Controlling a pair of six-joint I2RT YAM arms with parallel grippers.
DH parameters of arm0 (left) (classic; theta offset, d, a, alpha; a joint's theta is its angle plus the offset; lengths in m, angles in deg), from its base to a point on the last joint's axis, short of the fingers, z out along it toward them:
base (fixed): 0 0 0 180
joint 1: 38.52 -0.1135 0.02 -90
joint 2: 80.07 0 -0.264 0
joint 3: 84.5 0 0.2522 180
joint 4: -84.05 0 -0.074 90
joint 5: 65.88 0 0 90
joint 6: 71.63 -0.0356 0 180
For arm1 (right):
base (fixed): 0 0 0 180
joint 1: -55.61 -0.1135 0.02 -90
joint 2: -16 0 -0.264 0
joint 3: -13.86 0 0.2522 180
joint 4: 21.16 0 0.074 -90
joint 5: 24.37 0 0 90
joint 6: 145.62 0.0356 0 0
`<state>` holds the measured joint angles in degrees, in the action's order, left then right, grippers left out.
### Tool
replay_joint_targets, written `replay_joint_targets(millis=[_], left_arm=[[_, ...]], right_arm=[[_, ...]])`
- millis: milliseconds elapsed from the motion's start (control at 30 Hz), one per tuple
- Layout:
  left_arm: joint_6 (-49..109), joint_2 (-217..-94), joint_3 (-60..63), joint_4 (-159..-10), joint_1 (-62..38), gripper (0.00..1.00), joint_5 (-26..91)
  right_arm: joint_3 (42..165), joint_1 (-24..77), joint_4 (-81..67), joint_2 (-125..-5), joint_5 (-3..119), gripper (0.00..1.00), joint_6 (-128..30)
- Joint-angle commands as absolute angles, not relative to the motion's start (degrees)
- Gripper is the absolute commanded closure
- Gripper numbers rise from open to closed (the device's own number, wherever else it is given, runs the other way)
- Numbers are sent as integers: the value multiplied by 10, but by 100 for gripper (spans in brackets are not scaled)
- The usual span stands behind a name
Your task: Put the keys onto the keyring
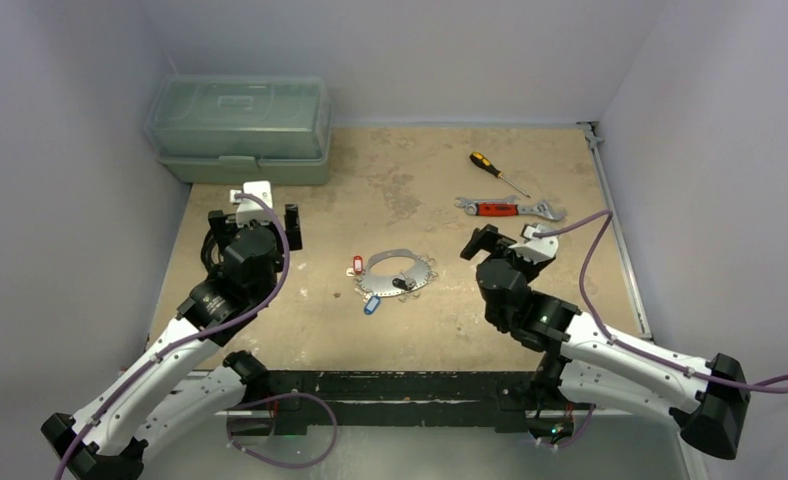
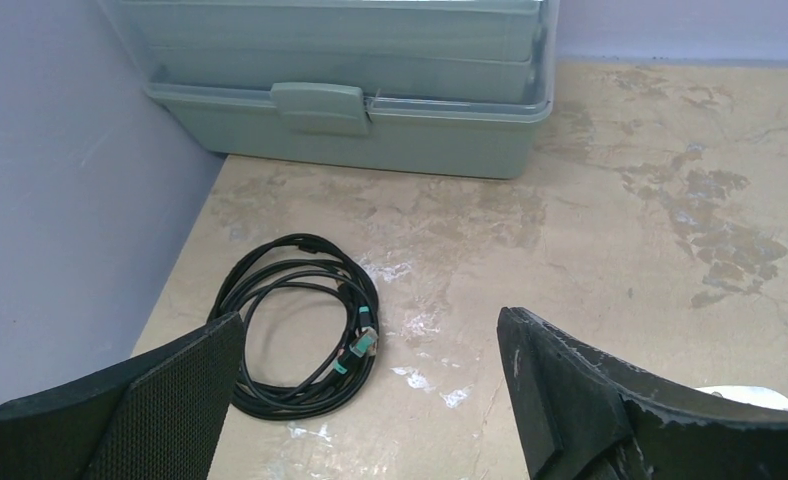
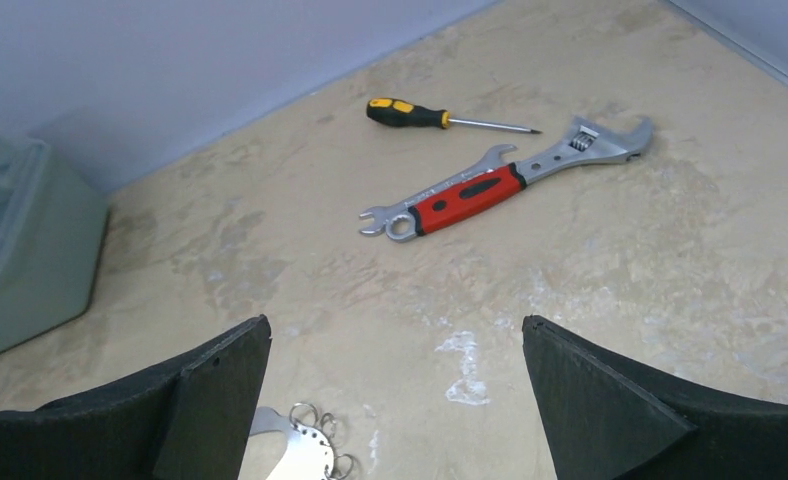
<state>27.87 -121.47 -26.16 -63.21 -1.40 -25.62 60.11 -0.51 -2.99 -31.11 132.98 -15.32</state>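
The left gripper [image 2: 370, 320] fills the bottom of its wrist view, jaws spread wide and holding nothing; a coiled black cable [image 2: 300, 320] lies on the table [image 2: 610, 260] beyond them, with a grey-green toolbox [image 2: 370, 120] along the top edge. The right gripper [image 3: 395, 325] is just as wide and empty. At its view's lower left, a bit of the keyring [image 3: 288, 452] shows as thin silvery metal with small holes and little rings on its rim.

In the top view the keyring [image 1: 382, 284] lies at the centre between the two grippers, a thin bright loop with a toothed-looking edge. The keys [image 1: 372, 304] cluster at it: red tag [image 1: 356, 266] at its left edge, black tag [image 1: 402, 284] on the loop's lower band, blue tag just below. Whether any is threaded on cannot be told.
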Motion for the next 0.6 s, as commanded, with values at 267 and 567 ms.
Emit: replay_joint_targets(millis=[267, 567], left_arm=[[274, -1205, -246, -645, -20, 7, -233], [262, -1184, -260, -659, -20, 5, -215]], right_arm=[[651, -5, 9, -380, 1355, 1, -161], [576, -5, -246, -347, 1003, 1, -390]])
